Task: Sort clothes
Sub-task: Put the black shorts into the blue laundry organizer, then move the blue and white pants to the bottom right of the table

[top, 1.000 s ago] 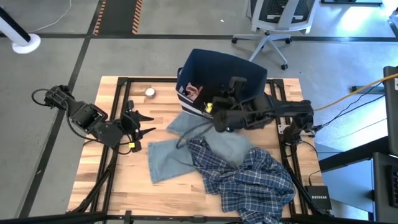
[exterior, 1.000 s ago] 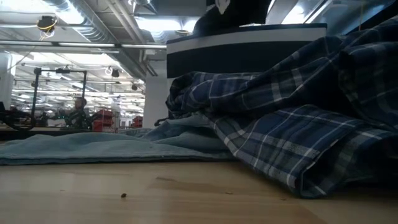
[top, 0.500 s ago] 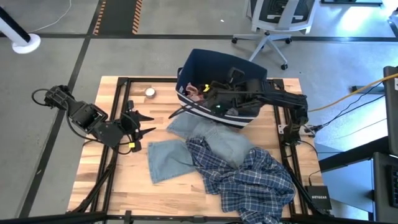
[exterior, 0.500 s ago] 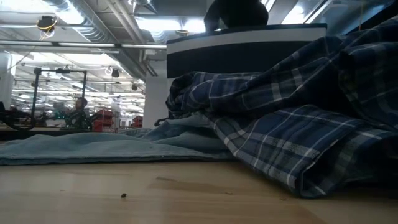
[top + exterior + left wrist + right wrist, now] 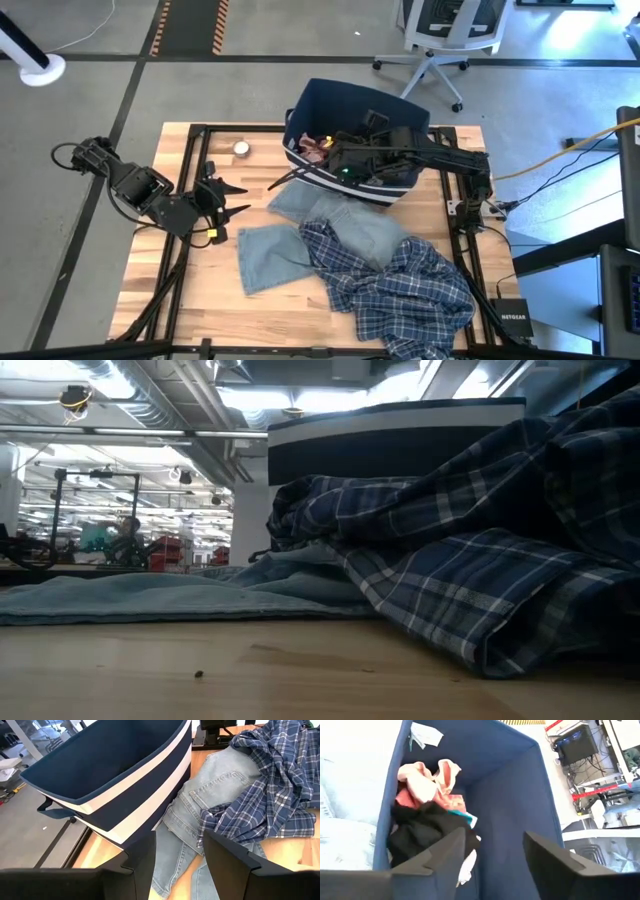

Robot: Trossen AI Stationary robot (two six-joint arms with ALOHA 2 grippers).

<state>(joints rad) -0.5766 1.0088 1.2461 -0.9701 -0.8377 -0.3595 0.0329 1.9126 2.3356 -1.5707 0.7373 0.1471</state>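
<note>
Hands both gaping: right hand [image 5: 335,160] is hovering over bin [image 5: 400,115] upper centre; left hand [image 5: 232,198] is idling mid-left. Black piece [image 5: 422,832] risks snagging.

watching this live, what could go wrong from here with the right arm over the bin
The right gripper hangs open over the navy bin, so its fingers might snag the bin wall rather than the black piece or pink piece inside. The plaid shirt overlaps the denim, so lifting one could drag the other.
</note>
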